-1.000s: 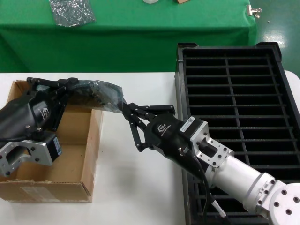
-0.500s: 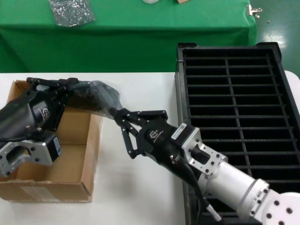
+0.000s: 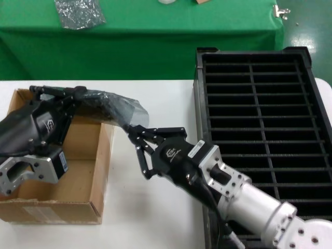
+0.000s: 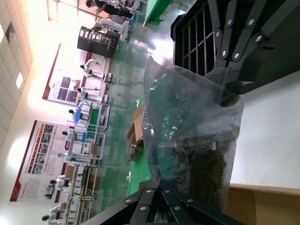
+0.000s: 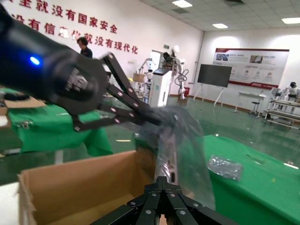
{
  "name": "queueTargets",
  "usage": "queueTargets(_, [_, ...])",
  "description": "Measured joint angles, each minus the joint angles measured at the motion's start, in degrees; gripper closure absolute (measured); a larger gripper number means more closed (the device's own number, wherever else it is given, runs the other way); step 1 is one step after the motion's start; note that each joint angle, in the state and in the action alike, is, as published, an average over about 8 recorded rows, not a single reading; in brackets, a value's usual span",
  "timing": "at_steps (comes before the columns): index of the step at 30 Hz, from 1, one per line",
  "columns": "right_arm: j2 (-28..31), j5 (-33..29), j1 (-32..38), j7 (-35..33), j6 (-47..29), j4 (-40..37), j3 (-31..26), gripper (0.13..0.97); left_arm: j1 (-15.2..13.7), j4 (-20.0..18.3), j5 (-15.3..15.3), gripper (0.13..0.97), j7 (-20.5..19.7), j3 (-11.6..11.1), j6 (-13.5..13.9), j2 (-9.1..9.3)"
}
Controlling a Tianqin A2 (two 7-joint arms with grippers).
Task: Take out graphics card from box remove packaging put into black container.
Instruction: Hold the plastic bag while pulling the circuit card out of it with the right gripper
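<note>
The head view is evenly and brightly lit from overhead, and only soft, short shadows are cast on the white bench [image 3: 155, 207]. Pale sheen is caught on the wrinkled packaging [image 3: 116, 106]. In the left wrist view the background hall is washed out by strong glare, while the bag is rendered fairly sharp. In the right wrist view the left end effector [image 5: 154, 119] and the bag are softened by blur.
</note>
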Motion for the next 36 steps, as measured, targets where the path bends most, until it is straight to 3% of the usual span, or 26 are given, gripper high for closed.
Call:
queueTargets(18, [-1.1, 14.0, 11.6, -17.6, -7.5, -14.6, 2.1, 0.961, 0.0, 0.0, 0.0, 0.958, 0.0, 0.0, 0.0, 0.0])
queueTargets(36, [-0.9, 17.4, 16.0, -19.3, -13.1, -19.9, 0.1, 0.953, 0.0, 0.0, 0.0, 0.958, 0.0, 0.0, 0.0, 0.0])
